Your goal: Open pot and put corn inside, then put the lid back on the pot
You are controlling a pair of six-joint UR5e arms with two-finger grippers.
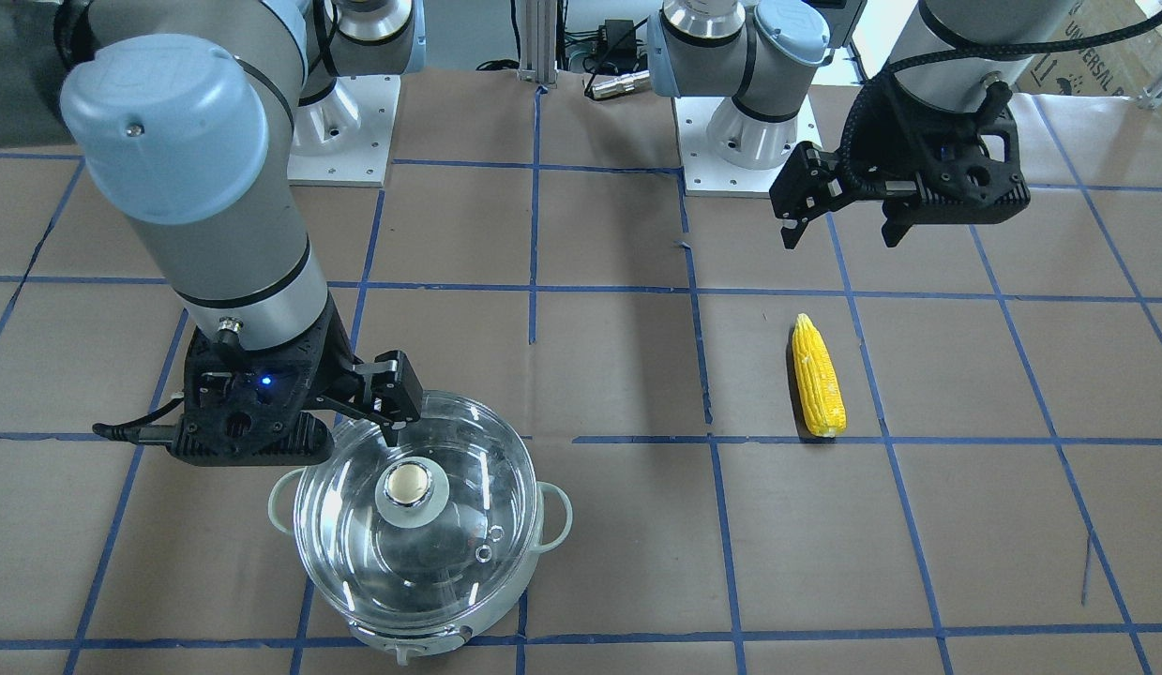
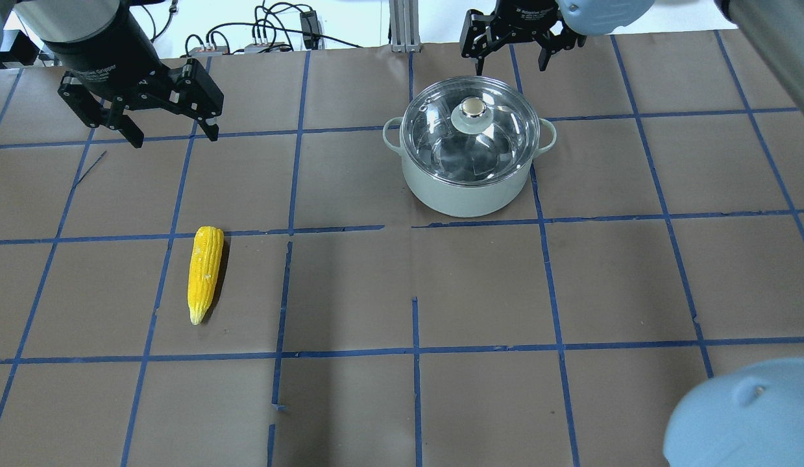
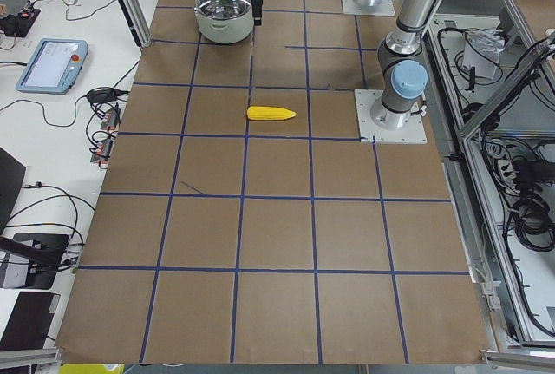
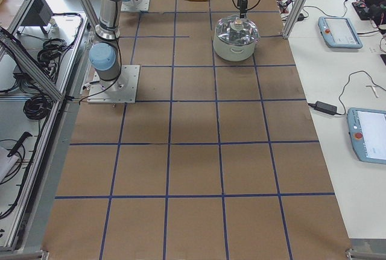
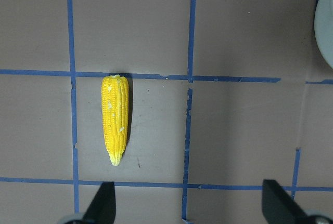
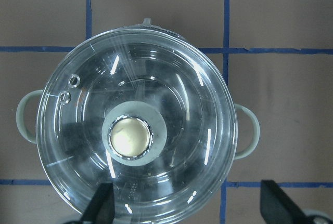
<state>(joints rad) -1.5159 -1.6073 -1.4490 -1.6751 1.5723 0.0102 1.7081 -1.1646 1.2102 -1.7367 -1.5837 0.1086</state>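
**Site:** brown-paper desk (image 2: 350,402) w/ blue tape grid (image 2: 414,350).

**Pot** (image 2: 466,191): upright, upper centre-right of overhead view. Two pale loop handles, one each side. No tilt noted.

**Lid** (image 2: 440,139): clear glass dome, seated square on the pot rim, pot closed. Knob (image 2: 472,107) w/ beige disc on top, at lid centre. Two small vent rings visible in right wrist view, upper left of the glass.

**Corn** (image 2: 204,272): lying flat on desk, left of centre in overhead view, outside the pot and well apart from it. Pointed end toward bottom of frame. Nothing touching it.

**Left end effector** (image 2: 174,138): upper left of overhead view, above the desk. Jaws spread wide, holding nothing. Corn sits lower in frame, well apart. In left wrist view both fingertips show at bottom edge; corn is left of centre, just above the left-hand tip in frame.

**Right end effector** (image 2: 511,65): top centre of overhead view, well above the pot. Jaws spread wide, nothing gripped. In right wrist view fingertips show at bottom edge; knob lies higher in frame, not between them. Contact w/ lid glass: none.
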